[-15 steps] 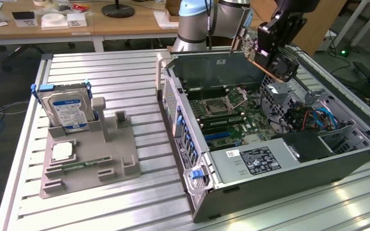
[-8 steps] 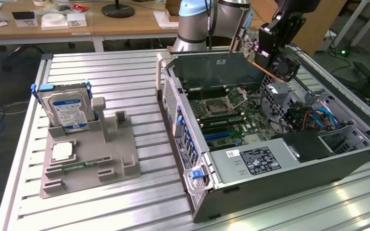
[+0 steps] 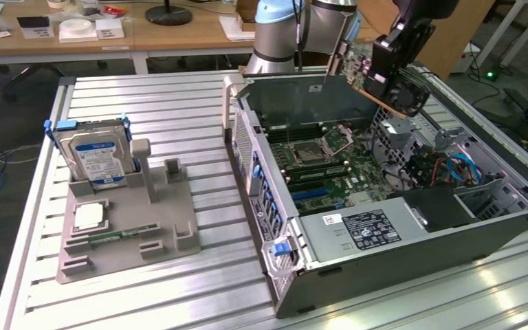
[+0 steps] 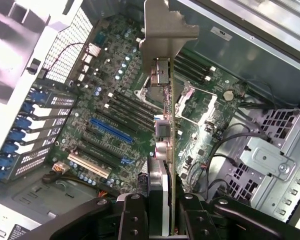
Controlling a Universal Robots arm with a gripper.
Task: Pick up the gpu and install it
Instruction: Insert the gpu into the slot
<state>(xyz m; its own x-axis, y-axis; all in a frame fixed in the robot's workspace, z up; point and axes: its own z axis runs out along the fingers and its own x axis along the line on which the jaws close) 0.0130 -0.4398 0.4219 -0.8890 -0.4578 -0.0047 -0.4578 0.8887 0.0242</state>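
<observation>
My gripper hangs over the far end of the open computer case, shut on the gpu. The card is held on edge, green board and black cooler tilted above the case. In the wrist view the gpu runs edge-on between my black fingers, with its silver end bracket at the far end. Below it lies the motherboard with a blue expansion slot and a white one. The card is clear of the board and touches no slot.
A grey fixture on the slatted table carries a hard drive with a blue-white label and a narrow green memory stick. Inside the case are the power supply, drive cages and cables.
</observation>
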